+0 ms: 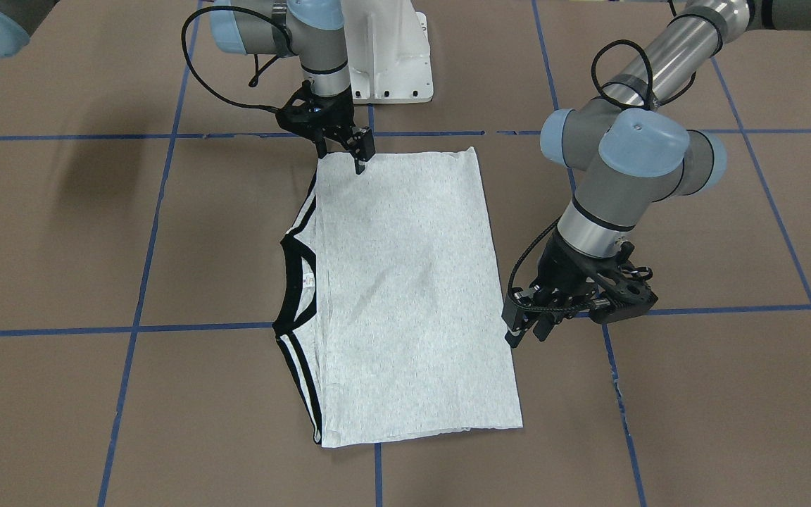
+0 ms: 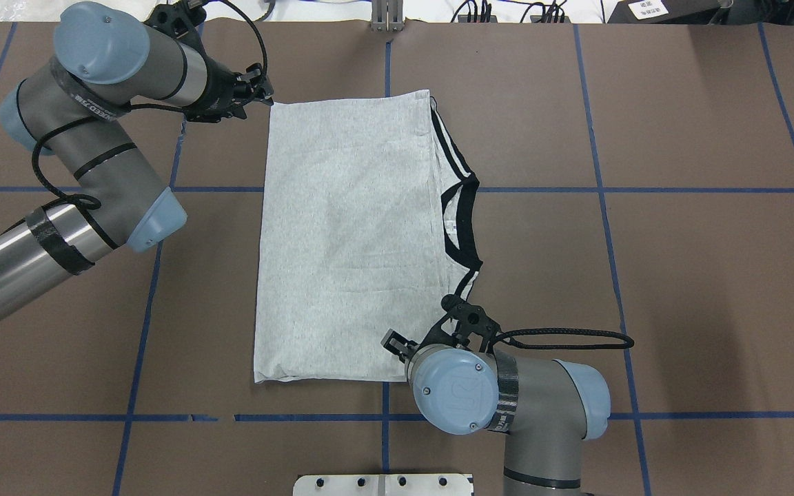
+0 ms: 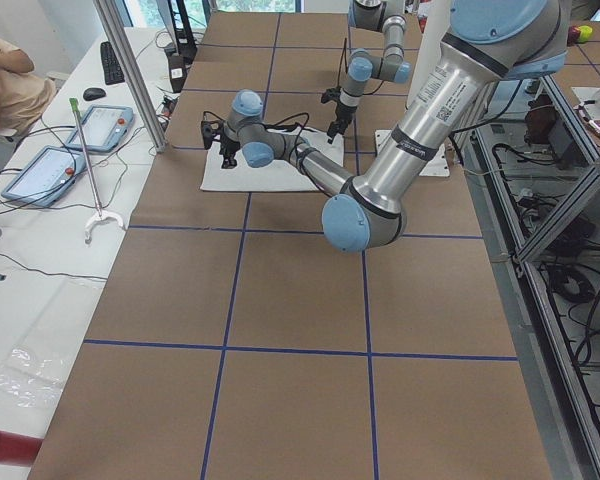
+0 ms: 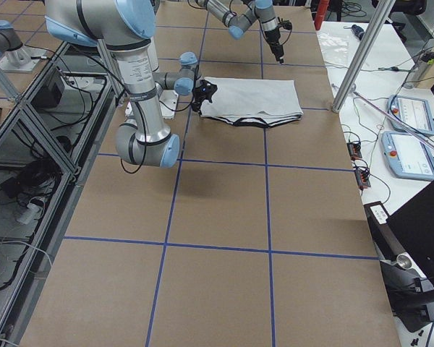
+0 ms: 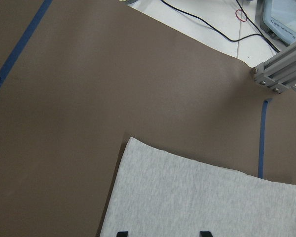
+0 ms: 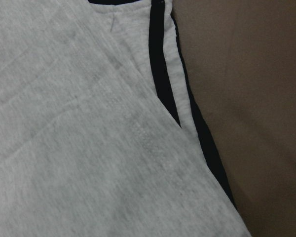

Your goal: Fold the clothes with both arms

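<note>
One shirt is laid flat mid-table, folded into a long rectangle, with collar and striped shoulders at the right and hem at the left. It is judged light, limp and not slippery. It would likely sag and unfold if lifted at one point, so two corners of one edge are best pinched, all layers taken. Left gripper is set at the far-left hem corner, fingertips apart, nothing held. Right gripper is at the near-right shoulder corner, jaws apparently parted, one tip on or just over the cloth; no grip is seen. Around are blue tape lines, a pedestal just behind the near edge, and a metal post beyond the far edge. Nothing is seen lying on the shirt.
</note>
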Controlling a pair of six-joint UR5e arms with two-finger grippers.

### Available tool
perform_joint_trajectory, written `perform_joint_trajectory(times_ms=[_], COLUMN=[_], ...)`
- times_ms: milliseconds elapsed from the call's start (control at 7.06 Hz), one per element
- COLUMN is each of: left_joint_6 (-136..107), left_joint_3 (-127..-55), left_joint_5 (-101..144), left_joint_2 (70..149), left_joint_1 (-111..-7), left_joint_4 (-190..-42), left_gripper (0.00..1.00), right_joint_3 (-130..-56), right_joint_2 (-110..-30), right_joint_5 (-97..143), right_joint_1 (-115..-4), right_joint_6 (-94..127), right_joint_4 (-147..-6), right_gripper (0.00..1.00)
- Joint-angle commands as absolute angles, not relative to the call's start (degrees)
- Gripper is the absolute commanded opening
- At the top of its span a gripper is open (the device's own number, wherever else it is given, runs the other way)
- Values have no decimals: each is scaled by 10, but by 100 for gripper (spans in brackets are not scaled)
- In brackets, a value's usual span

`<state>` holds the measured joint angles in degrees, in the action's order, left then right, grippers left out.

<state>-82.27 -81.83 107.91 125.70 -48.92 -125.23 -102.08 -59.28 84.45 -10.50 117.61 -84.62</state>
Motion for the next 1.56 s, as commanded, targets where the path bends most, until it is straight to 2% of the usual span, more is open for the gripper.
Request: perform_joint_trajectory(times_ms=[0,142,283,425,566,1416], left_joint_6=[-823,-823,-823,-823,-823,-829], left_joint_3=[-831,-831,-831,-835,-838,-865], left_joint_5=[1079,1078,1079,1079,1079,1079], left_joint_2=[1245,1245,1245,1245,1245,1234], left_joint_1=[-490,-490,-490,-494,-494,-493], left_joint_4=[-1252,-1251,-1251,-1251,-1241,-1239], left_gripper=[57,57,57,57,57,57], right_joint_3=[-1020,-1020,-1020,-1021,-1025,-1051], right_joint_2=[-594,-595,-595,-596,-596,-602], right_joint_5=[844,844,845,845,845,848], right_joint_1=[-105,-105,-105,-105,-105,-114], right_joint_6=[1185,1185,1185,1184,1180,1172], right_joint_4=[-846,-847,-848,-848,-848,-851], right_gripper=[59,55,40,10,0,0])
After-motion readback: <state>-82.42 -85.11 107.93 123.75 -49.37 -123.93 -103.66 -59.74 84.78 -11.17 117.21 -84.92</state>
